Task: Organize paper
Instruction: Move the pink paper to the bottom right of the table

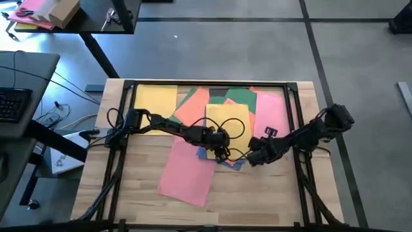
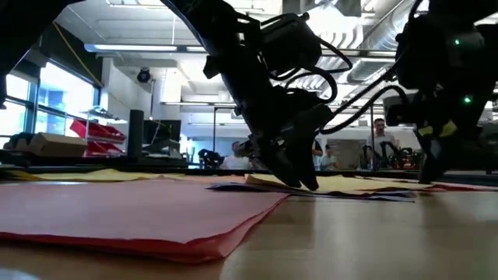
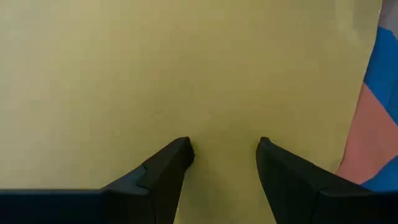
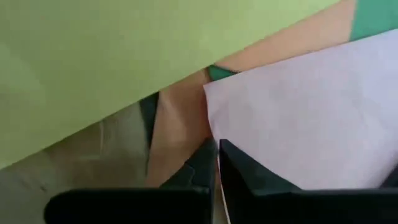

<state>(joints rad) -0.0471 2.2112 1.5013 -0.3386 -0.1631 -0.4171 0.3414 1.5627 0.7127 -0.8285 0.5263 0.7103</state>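
Coloured paper sheets lie overlapping on the wooden table (image 1: 129,193). A yellow sheet (image 1: 226,119) lies on top in the middle. My left gripper (image 1: 220,147) stands open over its near part and fills its wrist view with yellow (image 3: 186,68). A pink sheet (image 1: 270,116) lies to the right of it. My right gripper (image 1: 252,154) is shut at that sheet's near left corner (image 4: 298,112). My left gripper sets its two spread fingertips (image 3: 184,149) on the yellow sheet's top face, coming down at a slant from the table's left; the low view shows the tips (image 2: 305,183) on the flat-lying paper. My right gripper pinches the pink sheet's near edge (image 4: 212,134) by its left corner between its two fingers, coming low from the table's right. The rest of the sheet lies on the sheets below.
A big pink sheet (image 1: 187,171) lies toward the near left, another yellow one (image 1: 154,100) at the far left, orange (image 1: 193,109) and green (image 1: 233,95) behind, blue (image 1: 226,161) beneath. Black frame rails (image 1: 122,129) run along the table's sides. People stand in the room beyond (image 2: 380,140).
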